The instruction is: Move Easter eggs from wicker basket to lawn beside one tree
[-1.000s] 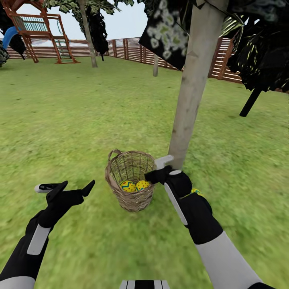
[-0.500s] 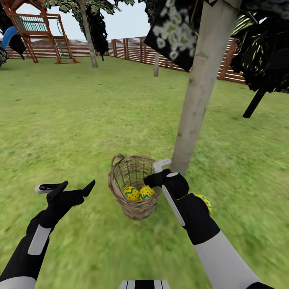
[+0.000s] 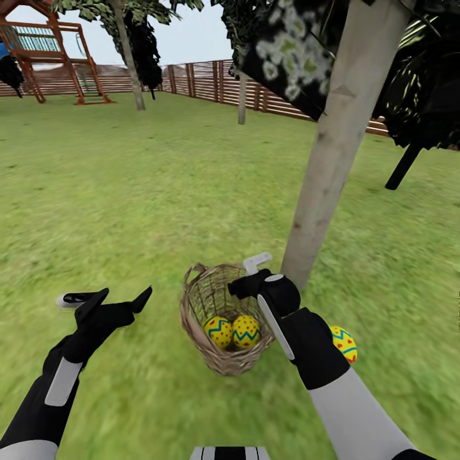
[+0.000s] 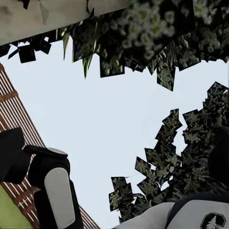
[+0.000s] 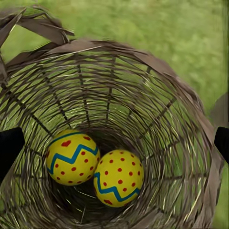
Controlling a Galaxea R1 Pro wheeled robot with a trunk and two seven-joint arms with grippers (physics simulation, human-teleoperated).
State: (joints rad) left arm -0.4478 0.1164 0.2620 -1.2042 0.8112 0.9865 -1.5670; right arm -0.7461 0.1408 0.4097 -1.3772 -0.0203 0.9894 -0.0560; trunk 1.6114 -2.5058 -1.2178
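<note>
From the head camera, the wicker basket (image 3: 225, 319) stands on the lawn (image 3: 128, 211) just beside the pale tree trunk (image 3: 332, 160). Two eggs (image 3: 232, 331) lie side by side in its bottom. A third egg (image 3: 344, 343) lies on the grass, partly hidden behind the right forearm. The right gripper (image 3: 246, 281) hangs over the basket's rim; I cannot tell from here how its fingers stand. The left gripper (image 3: 118, 297) is spread open over the grass, well apart from the basket.

The left wrist camera looks up at dark leaves (image 4: 157, 43) and sky.

The right wrist camera looks straight down into the basket (image 5: 157, 86) at both eggs (image 5: 95, 167); the fingertips (image 5: 9, 145) sit wide apart, holding nothing.
</note>
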